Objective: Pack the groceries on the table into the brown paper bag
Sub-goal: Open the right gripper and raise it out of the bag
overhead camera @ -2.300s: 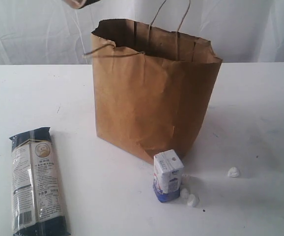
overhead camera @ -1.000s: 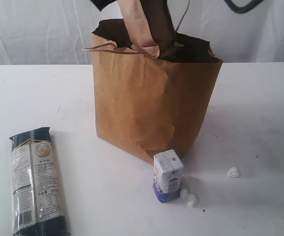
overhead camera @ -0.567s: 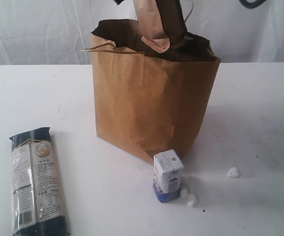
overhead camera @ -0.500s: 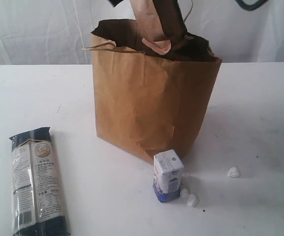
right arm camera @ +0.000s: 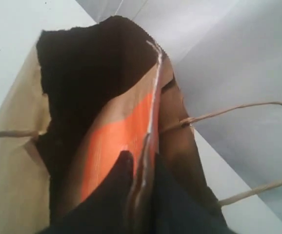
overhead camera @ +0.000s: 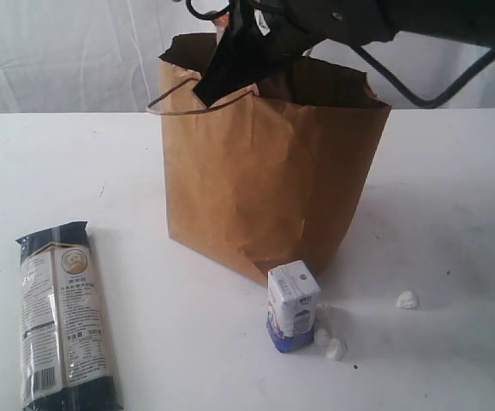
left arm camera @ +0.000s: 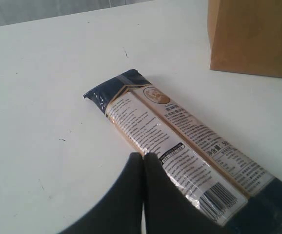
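The brown paper bag stands open on the table. My right gripper reaches from the upper right into the bag's mouth. In the right wrist view it is shut on the top edge of the brown-orange pouch, which hangs inside the bag. The long dark-blue noodle packet lies flat at the front left. My left gripper hovers shut well above the table, holding nothing. The small white-blue carton stands upright before the bag. Bottle, jar and can are out of view.
Small white crumbs lie beside the carton and further right. The bag's twisted cord handle hangs over its near left rim. A white curtain closes off the back. The right arm's black cable loops behind the bag.
The pouch, earlier sticking up well above the bag's mouth, has sunk into the bag. The right arm has come down into view over the rim. Packet and carton have not moved.
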`<state>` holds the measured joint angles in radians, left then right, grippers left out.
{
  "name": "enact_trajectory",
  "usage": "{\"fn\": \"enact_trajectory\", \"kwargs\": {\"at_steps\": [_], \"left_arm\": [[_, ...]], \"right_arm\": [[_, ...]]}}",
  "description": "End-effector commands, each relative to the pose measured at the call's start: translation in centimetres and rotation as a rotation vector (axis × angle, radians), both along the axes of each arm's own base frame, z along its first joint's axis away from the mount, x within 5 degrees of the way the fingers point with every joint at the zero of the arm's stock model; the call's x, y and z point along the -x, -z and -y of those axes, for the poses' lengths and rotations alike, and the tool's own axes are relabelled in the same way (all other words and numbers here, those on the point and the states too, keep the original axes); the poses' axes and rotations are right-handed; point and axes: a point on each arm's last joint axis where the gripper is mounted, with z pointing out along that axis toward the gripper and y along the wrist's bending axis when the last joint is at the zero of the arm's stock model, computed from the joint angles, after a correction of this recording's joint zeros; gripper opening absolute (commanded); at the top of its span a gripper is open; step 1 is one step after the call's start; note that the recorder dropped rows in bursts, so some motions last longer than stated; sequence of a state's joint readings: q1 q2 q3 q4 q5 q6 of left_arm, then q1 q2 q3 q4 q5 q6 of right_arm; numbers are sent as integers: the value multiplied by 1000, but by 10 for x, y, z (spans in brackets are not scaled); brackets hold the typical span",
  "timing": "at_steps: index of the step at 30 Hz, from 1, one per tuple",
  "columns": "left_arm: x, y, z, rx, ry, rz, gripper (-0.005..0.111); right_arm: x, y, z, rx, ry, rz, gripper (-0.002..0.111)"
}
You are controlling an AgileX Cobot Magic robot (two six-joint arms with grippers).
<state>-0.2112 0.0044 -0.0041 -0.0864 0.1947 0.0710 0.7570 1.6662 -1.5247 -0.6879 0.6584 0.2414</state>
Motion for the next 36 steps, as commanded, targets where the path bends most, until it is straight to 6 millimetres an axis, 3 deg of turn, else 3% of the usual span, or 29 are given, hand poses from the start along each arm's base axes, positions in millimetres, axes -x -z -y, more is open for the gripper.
{"fn": "enact_trajectory", "kwargs": {"at_steps": [1,8,10,12,17,19,31,36], "left_arm": [[0,1,0,3,0,0,0],[0,1,0,3,0,0,0],[0,1,0,3,0,0,0],[0,1,0,3,0,0,0],[0,1,0,3,0,0,0],[0,1,0,3,0,0,0],[0,1,0,3,0,0,0],[0,1,0,3,0,0,0]], "right_arm": [[8,3,9,-62,16,-45,0],[18,22,14,-174,9,-108,1],[21,20,18,-213,11,-101,7],[24,17,20,-232,12,-93,17],[30,-1,31,-298,41,-60,62],[35,-11,36,-333,52,-45,73],[58,-43,60,-380,83,2,68],[81,-55,84,-378,109,34,68]]}}
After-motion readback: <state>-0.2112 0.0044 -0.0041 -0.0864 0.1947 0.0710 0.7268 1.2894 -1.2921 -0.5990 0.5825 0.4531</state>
